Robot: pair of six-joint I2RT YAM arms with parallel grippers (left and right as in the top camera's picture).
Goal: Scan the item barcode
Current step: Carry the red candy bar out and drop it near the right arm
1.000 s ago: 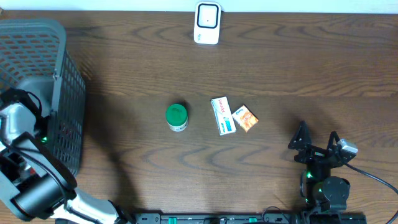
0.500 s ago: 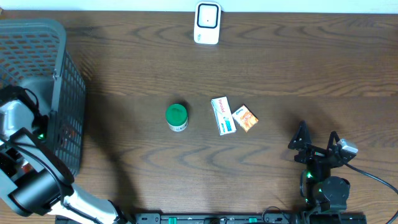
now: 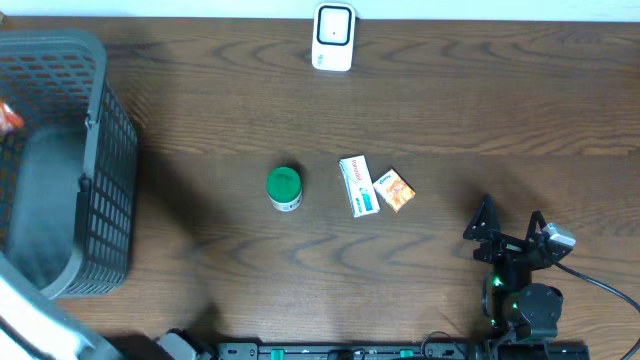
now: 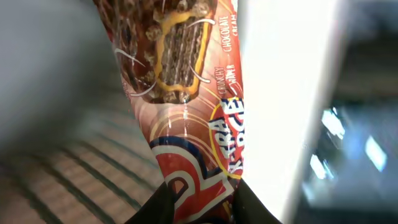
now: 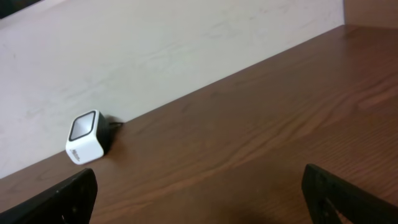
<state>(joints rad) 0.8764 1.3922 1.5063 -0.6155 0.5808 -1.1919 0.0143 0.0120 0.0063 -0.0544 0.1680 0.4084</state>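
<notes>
**Q:** Overhead view: how do the arms sit?
**A:** The right arm [image 3: 530, 305] is folded at 5 o'clock of the bench [image 3: 450, 100], with the right claw [image 3: 510, 228] spread wide and empty. The left arm [image 3: 25, 325] shows only as a pale blur at 7 o'clock. A grey basket [image 3: 105, 190] stands at 9 o'clock and the scanner [image 3: 333, 37] at 12 o'clock. Mid-bench lie a green-lidded jar [image 3: 284, 188], a white box [image 3: 358, 185] and a small orange box [image 3: 397, 189], the boxes just beside each other.

**Q:** Left wrist view?
**A:** The left claw [image 4: 202, 208] is clamped on a red wafer packet [image 4: 186, 93], which rises toward 12 o'clock. A blurred slatted surface [image 4: 74, 174] lies at 8 o'clock. Only this view shows the grip.

**Q:** Right wrist view?
**A:** The fingers [image 5: 68, 193] stand far apart at the lower corners. The scanner sits at 9 o'clock, against the wall [image 5: 155, 50].
</notes>
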